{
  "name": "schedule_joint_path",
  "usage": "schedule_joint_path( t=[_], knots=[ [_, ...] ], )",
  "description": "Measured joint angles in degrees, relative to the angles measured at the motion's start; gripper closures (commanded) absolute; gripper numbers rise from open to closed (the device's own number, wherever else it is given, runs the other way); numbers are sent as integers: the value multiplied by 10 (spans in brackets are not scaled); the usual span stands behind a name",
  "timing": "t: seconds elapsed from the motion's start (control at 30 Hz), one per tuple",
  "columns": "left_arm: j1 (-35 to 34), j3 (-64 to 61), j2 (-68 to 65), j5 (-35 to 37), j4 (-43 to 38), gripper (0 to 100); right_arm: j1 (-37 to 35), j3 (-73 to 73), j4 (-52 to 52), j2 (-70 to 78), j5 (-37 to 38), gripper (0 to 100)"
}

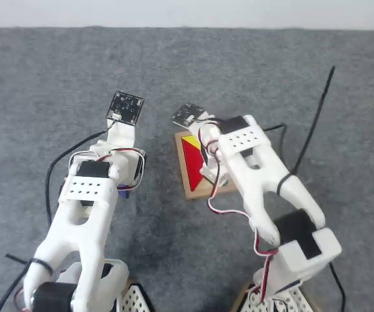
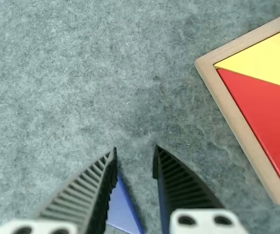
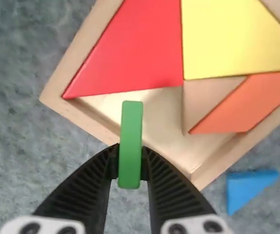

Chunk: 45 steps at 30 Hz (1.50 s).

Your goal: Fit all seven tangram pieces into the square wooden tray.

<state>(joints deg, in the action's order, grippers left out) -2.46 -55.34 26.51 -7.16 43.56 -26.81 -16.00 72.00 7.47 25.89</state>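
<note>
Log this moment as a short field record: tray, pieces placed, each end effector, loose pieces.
tray: square wooden tray, partly filled, some bare floor showing
pieces in tray: red triangle, yellow triangle, orange piece
right end effector: shut on green piece, held on edge over the tray's bare part
left end effector: open, empty, held above blue piece on the carpet
loose: light blue triangle on the carpet beside the tray

the grey felt-covered counter [image 1: 56, 78] carried the square wooden tray [image 2: 243, 131], a light blue triangle [image 3: 247, 187] near its corner, and a black cable [image 1: 317, 117].
</note>
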Motion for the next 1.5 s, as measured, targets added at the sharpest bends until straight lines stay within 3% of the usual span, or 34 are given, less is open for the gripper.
schedule_joint_path(
  t=[0.3,0.47,1.17,1.5],
  knots=[
    [0,0,0,0,0,874,-6,8,14,9,-39,771],
    [0,0,0,0,0,874,-14,9,9,10,-74,708],
    [0,0,0,0,0,874,52,17,-25,10,-120,706],
    [0,0,0,0,0,874,-45,19,-32,10,-120,706]
  ],
)
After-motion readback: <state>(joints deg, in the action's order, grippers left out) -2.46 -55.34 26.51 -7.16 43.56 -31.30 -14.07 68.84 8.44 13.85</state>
